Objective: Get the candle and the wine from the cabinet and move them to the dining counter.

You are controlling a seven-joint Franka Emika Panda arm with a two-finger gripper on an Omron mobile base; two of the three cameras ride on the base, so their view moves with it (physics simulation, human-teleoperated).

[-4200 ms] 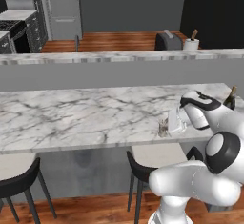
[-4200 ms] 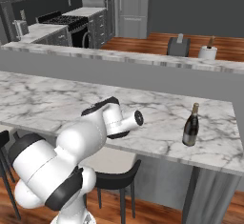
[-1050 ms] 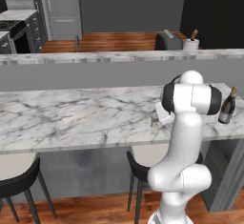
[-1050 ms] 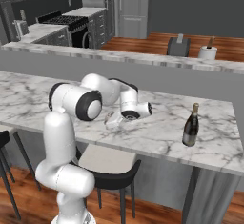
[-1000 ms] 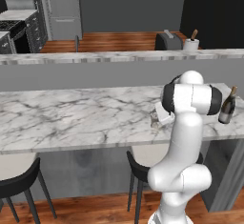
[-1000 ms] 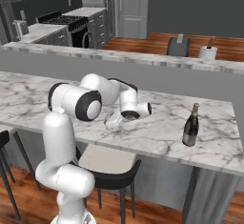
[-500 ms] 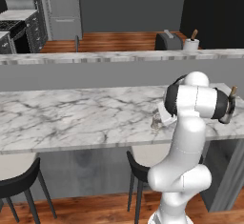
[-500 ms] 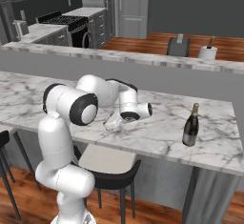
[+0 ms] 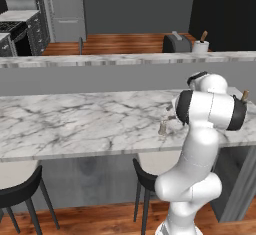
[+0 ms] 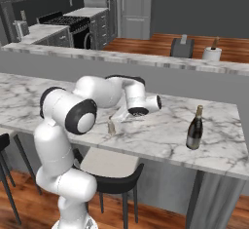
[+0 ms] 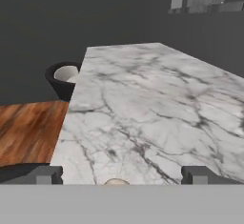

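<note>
White-marble counter [image 10: 160,125] carries one tan candle [image 10: 111,127] standing just beside the open, empty hand [image 10: 113,119] and one dark wine bottle [image 10: 195,128] well apart, its pale label unreadable.

Base views flank arm, sharing dining counter [image 9: 75,124]; hand view skims marble close.

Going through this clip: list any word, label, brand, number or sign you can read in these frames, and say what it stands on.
No legible text in any view.
Tall dark glass wine bottle with gold-foil neck on the white marble dining counter: its label is too small and dark to read.
Tiny beige-tan candle: no marking visible.
White cup and dark toaster on the far ledge: no visible writing.
</note>
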